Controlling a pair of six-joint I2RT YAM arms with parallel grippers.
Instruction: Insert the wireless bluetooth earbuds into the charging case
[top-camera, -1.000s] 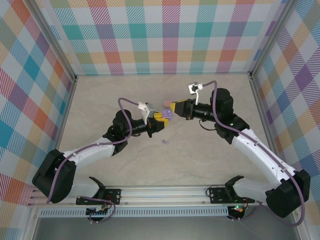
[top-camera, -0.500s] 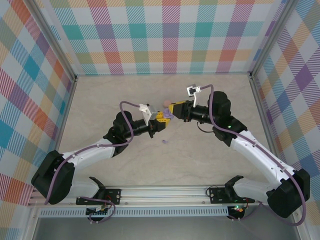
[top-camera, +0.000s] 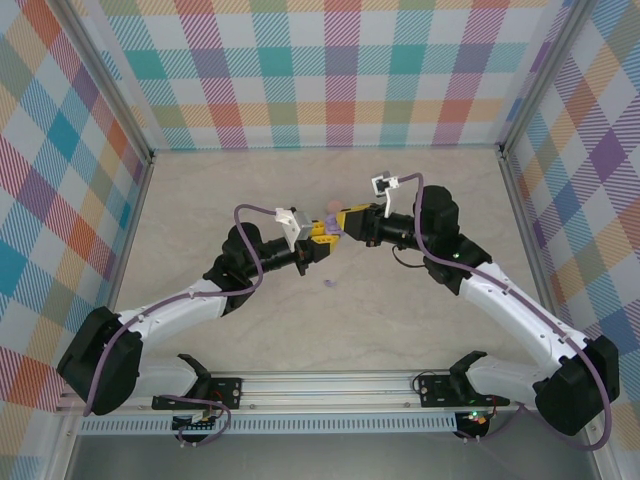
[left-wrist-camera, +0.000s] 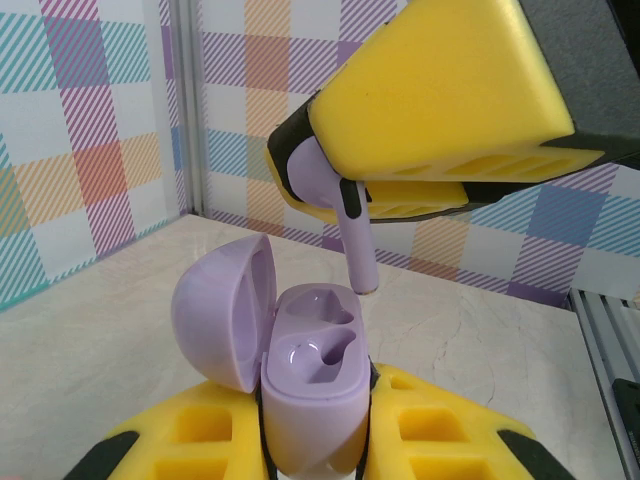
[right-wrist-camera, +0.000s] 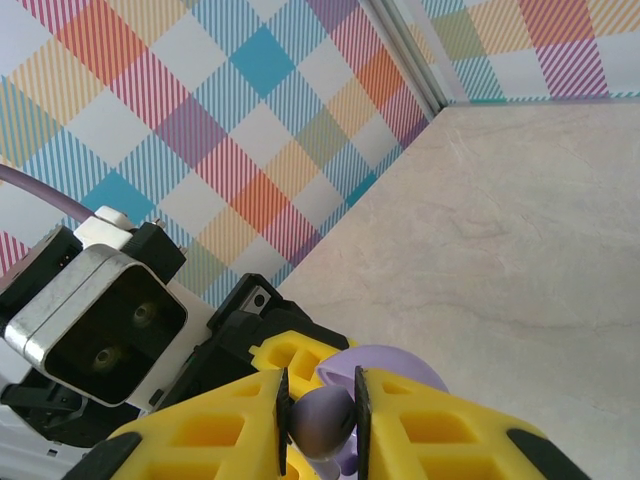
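My left gripper (left-wrist-camera: 315, 445) is shut on the purple charging case (left-wrist-camera: 315, 375) and holds it upright with the lid (left-wrist-camera: 222, 310) swung open to the left. Both sockets in the case show bare. My right gripper (right-wrist-camera: 320, 420) is shut on a purple earbud (left-wrist-camera: 345, 225), whose stem hangs down just above the far socket without touching it. In the top view the two grippers (top-camera: 320, 240) (top-camera: 342, 222) meet tip to tip above the table's middle. A second purple earbud (top-camera: 329, 284) lies on the table just in front of them.
A small pink round piece (top-camera: 330, 205) lies on the table just behind the grippers. Checked walls (top-camera: 340, 70) close in the back and both sides. The marbled tabletop (top-camera: 200, 200) spreads out around the arms.
The right gripper has barely moved, with the earbud close over the case. The left gripper has crept slightly up and back to meet it. Both grips are unchanged.
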